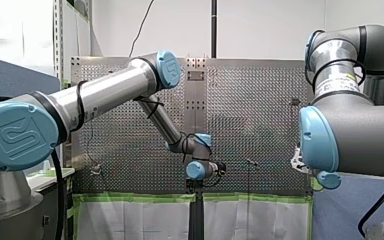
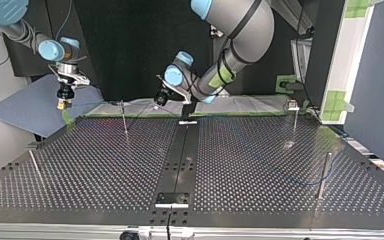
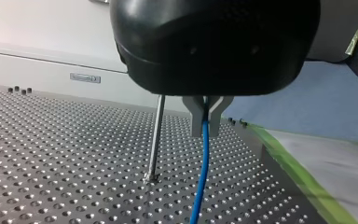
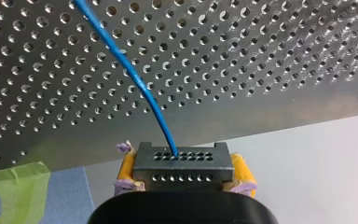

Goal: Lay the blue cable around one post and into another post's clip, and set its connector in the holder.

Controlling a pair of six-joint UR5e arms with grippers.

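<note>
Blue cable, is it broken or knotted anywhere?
No, the blue cable looks smooth, with one gentle bend. The odd bit is the yellow pads of my right jaws, shut on the connector: ragged purple scraps stick out at their ends.

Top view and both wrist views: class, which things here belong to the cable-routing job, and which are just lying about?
Belong to the job:
blue cable, pinched in my left hand
connector, held in my right hand
posts on the perforated table

Just lying about:
green tape
blue sheet beside the table
</note>
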